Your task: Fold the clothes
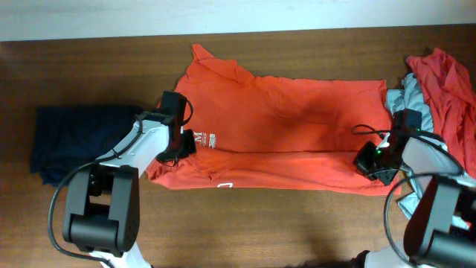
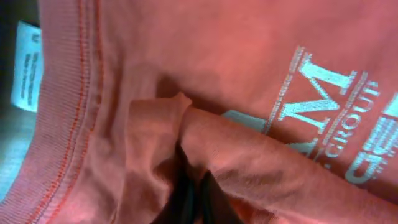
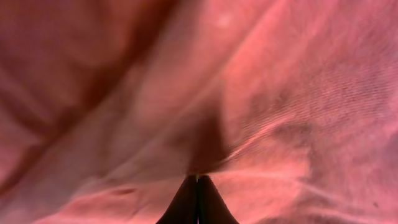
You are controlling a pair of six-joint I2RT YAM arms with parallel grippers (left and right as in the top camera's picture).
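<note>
**Q:** Where is the garment to be folded?

**A:** The orange shirt [image 1: 297, 119] lies spread across the middle of the wooden table [image 1: 282, 231]. Its length runs left to right. A strip along the near edge is doubled over, with white lettering [image 1: 210, 139] showing near the left end.

**Q:** How does the left gripper stand?

**A:** The left gripper [image 1: 181, 141] sits at the shirt's left end, just beside the lettering. In the left wrist view, its dark fingers [image 2: 186, 202] are clenched on a raised pleat of the orange cloth. The ribbed collar [image 2: 62, 124] runs down the left of that view, and a white label [image 2: 28, 65] lies at its outer edge.

**Q:** And the right gripper?

**A:** The right gripper [image 1: 370, 160] is at the shirt's near right corner. In the right wrist view, its fingers [image 3: 186, 205] are pressed together. Creases in the orange cloth draw in toward the tips, so it is grasping the shirt.

**Q:** What else is on the table?

**A:** A dark blue garment [image 1: 67, 141] lies at the left, apart from the shirt's body and beside the left arm. A pile of clothes [image 1: 439, 82], red over grey, sits at the far right, touching the shirt's right edge.
</note>
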